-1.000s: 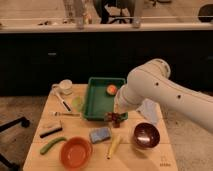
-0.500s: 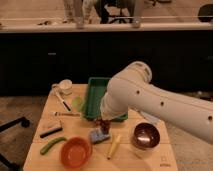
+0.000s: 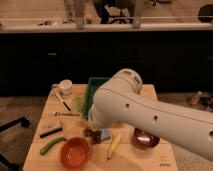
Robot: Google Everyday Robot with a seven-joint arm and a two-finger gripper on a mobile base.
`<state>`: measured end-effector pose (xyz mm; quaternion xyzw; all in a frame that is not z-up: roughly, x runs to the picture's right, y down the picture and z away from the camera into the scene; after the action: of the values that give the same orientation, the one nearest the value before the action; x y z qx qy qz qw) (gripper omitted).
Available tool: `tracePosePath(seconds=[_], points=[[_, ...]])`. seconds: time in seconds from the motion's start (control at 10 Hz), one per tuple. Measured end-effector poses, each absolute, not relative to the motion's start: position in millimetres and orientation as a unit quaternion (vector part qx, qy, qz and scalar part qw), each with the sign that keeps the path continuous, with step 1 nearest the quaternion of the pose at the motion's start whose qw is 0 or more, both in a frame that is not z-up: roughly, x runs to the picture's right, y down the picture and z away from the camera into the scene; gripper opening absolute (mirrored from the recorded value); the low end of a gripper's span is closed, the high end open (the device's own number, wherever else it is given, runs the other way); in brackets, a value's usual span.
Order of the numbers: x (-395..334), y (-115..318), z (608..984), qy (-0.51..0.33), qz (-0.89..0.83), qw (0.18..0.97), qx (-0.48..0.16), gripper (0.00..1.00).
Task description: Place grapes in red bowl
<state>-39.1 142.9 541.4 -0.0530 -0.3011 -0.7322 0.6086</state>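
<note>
The grapes [image 3: 91, 133], a small dark reddish-purple bunch, hang at the lower end of my big white arm [image 3: 145, 115]. They are well above the table, up and right of the red bowl. My gripper [image 3: 95, 129] is mostly hidden behind the arm and is shut on the grapes. The red bowl [image 3: 76, 152] is bright orange-red and sits at the table's front left with nothing in it. The orange fruit is hidden behind the arm.
A dark maroon bowl [image 3: 145, 138] sits front right. A blue sponge [image 3: 105, 133] and a yellow banana [image 3: 113, 146] lie beside the grapes. A green tray [image 3: 93, 94] is behind the arm. A green vegetable [image 3: 51, 145], a black block [image 3: 50, 131], a white cup [image 3: 65, 86] and a pen [image 3: 64, 104] are at the left.
The arm has swung left and toward the table's front. The grapes have travelled with it from beside the green tray to a spot near the red bowl.
</note>
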Motion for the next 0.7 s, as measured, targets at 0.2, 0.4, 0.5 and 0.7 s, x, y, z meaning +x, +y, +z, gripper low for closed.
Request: tracePosePath(seconds=[0.2,0.4,0.5,0.7], points=[[-50.7,153.3,536.4,-0.320,-0.736,0.595,-0.048,0.00],[-59.5,160.1,535.5,-0.331,-0.740,0.584,-0.047,0.00],[-69.4,164.5,539.4,-0.336,-0.744,0.575,-0.053,0.00],[-80.3,171.3,553.8,-0.343,-0.743,0.571,-0.067,0.00]])
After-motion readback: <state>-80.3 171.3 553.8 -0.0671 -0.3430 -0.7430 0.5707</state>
